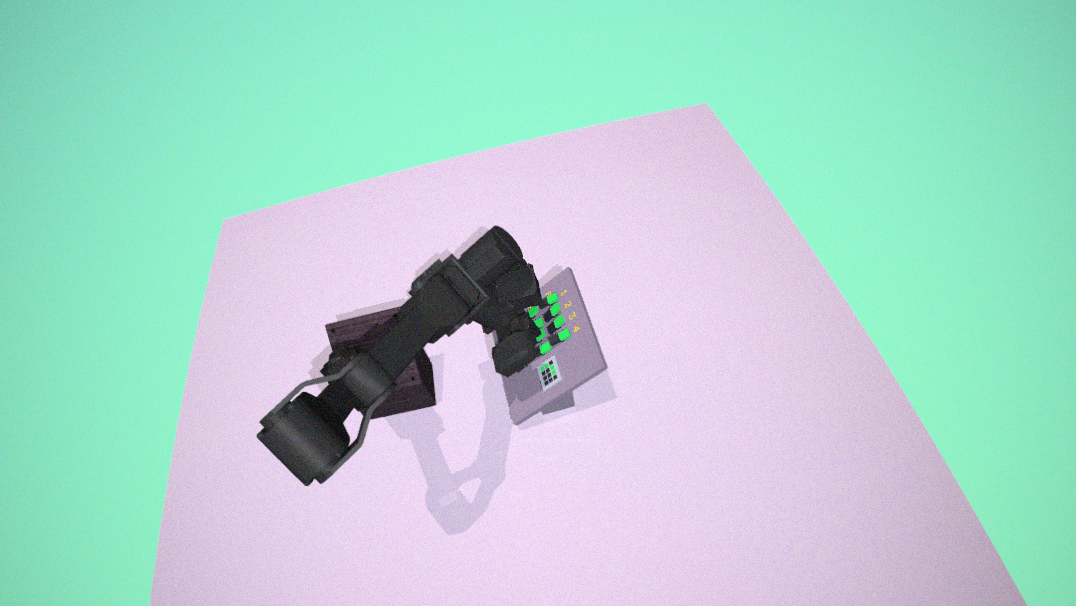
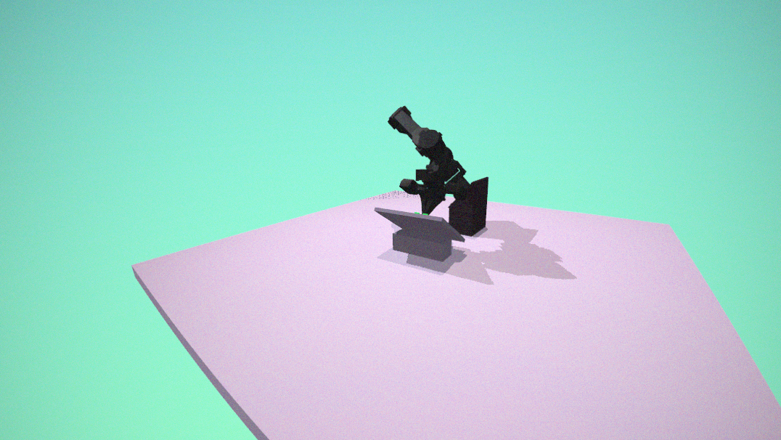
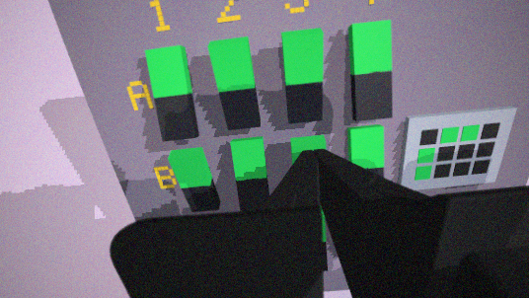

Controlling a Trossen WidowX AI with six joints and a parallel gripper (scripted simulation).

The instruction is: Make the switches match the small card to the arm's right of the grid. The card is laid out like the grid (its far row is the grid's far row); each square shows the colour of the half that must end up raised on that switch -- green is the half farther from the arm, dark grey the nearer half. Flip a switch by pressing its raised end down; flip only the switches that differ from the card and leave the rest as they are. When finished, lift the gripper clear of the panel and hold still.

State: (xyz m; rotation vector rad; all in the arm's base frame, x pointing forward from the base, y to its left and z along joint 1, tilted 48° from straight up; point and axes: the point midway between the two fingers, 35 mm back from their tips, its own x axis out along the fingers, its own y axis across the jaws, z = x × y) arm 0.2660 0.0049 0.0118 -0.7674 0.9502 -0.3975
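Observation:
My gripper (image 2: 424,213) (image 3: 313,160) is shut and empty, its tips down at switch B3 (image 3: 308,142) and hiding its nearer half, so its tilt is unclear. On the tilted panel (image 1: 587,353) (image 2: 406,217) (image 3: 444,54), A2 (image 3: 232,64) and A3 (image 3: 303,56) look raised at green; A1 (image 3: 169,71) and A4 (image 3: 371,48) look raised at dark. B1 (image 3: 189,168) looks green-raised; B2 (image 3: 249,155) and B4 (image 3: 366,145) look dark-raised. Row C is mostly hidden. The card (image 1: 549,373) (image 3: 505,129) shows dark, green, green, dark; then green, dark, dark, dark twice.
The card stands at the panel's right, beyond column 4. The arm's dark base (image 1: 419,383) (image 2: 467,218) is behind the gripper. The panel sits on a grey block (image 2: 420,245) on the pink table (image 1: 715,451) (image 2: 437,355). The arm covers part of the near rows in the top view.

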